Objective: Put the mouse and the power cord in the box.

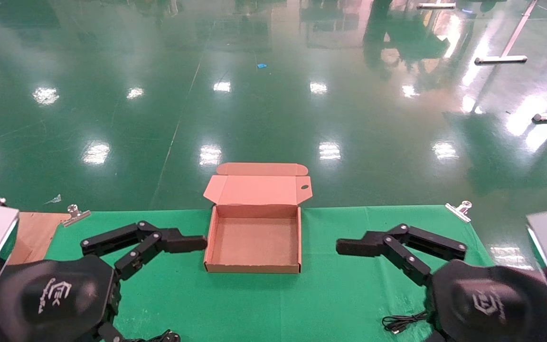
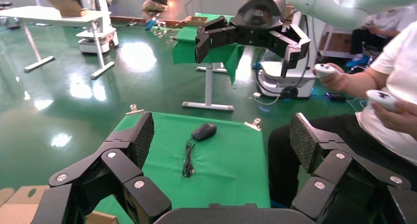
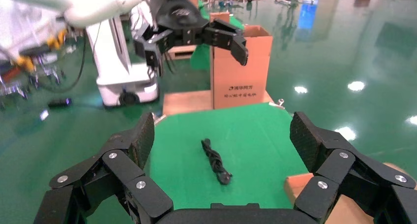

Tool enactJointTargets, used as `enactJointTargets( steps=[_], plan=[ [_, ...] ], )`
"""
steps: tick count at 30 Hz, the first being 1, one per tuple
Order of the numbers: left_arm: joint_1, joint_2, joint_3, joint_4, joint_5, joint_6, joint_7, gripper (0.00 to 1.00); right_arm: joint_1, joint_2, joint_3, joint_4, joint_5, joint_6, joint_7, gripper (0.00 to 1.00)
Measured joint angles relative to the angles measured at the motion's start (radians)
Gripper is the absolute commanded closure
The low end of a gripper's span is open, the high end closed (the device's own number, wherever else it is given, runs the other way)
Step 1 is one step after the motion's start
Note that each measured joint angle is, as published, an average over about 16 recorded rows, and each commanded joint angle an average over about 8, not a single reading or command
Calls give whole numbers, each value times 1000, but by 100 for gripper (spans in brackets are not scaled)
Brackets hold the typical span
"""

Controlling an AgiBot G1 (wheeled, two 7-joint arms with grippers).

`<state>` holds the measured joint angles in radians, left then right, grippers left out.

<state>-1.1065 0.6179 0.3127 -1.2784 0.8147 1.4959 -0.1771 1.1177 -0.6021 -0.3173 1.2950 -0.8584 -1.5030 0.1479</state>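
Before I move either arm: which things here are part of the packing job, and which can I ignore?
Job:
box, open, nothing in it
mouse, on the green cloth
power cord, twisted bundle on the cloth
left gripper and right gripper, both open, flanking the box

Ignore:
clips on the cloth
tall carton
flat cardboard

The box sits open (lid tipped back) between the left hand and right hand.

- A glossy green floor is seen, with ceiling lights reflected on it.
- The table is covered with a green cloth, fixed by metal clips.
- White table legs are seen far right.
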Motion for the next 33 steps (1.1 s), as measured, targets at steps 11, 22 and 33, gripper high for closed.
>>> enactJointTargets(
  steps=[11, 22, 33],
  plan=[
    [-178, 74, 175, 128, 398, 35, 49, 0, 186, -48, -182, -51, -506, -29, -104, 0],
    [-350, 193, 366, 414, 796, 35, 159, 0, 365, -215, -370, -287, -956, 30, -290, 0],
    [-409, 326, 472, 693, 1008, -74, 247, 0, 423, -385, -432, -708, -1091, 208, -547, 0]
  ],
)
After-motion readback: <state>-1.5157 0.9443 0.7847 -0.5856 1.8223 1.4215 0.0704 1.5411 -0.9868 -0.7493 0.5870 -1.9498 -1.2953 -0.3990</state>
